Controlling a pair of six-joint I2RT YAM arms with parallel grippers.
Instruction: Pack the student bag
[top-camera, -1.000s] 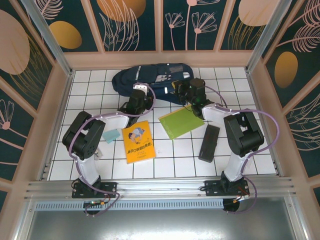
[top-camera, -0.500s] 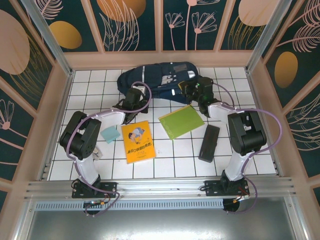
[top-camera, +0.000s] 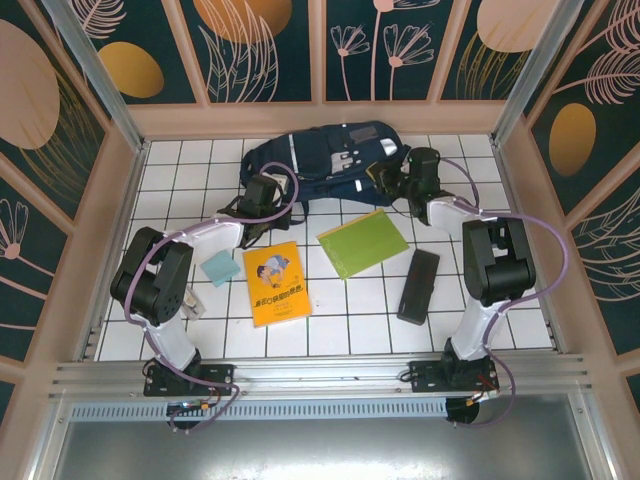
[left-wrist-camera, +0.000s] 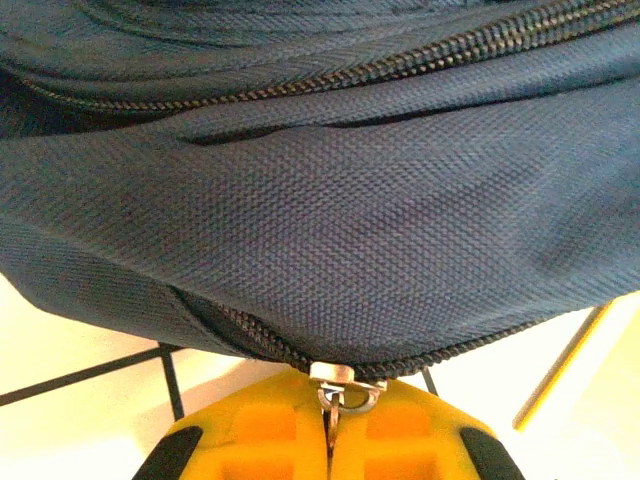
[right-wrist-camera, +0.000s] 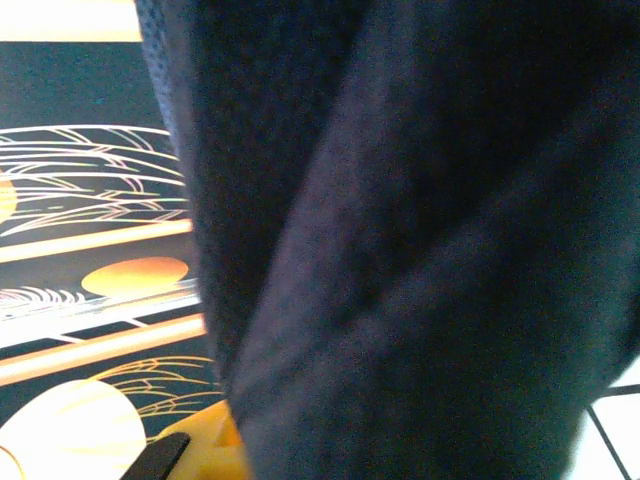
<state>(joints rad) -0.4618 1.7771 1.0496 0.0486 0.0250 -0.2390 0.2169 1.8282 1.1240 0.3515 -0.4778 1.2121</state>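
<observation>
Navy-blue fabric student bag (top-camera: 320, 155) with white stripes lies along the far edge of the white gridded table (top-camera: 340, 325), roughly midway between its far corners. The step in hand looks to be unzipping it, so that it can take the yellow paperback book (top-camera: 275, 284), the flat green folder (top-camera: 362, 243) and the long black pencil case (top-camera: 418, 285) lying nearer the front edge.

To do this well, the slider should be drawn along the line of the teeth, not away from the cloth. The fabric behind it needs to be taut — slack would let it bunch and jam. The pull is small and may slip from the pads if tugged sharply.

The left arm stretches low across the table to the bag's near left side. The left gripper (left-wrist-camera: 330, 405) is closed tight on the small metal zip pull (left-wrist-camera: 336, 378), at the bag's lower seam. The right arm reaches to the bag's right end. The right gripper (top-camera: 392, 173) has its jaws narrow, seemingly pinching a fold of the bag, though draped cloth hides the contact.
</observation>
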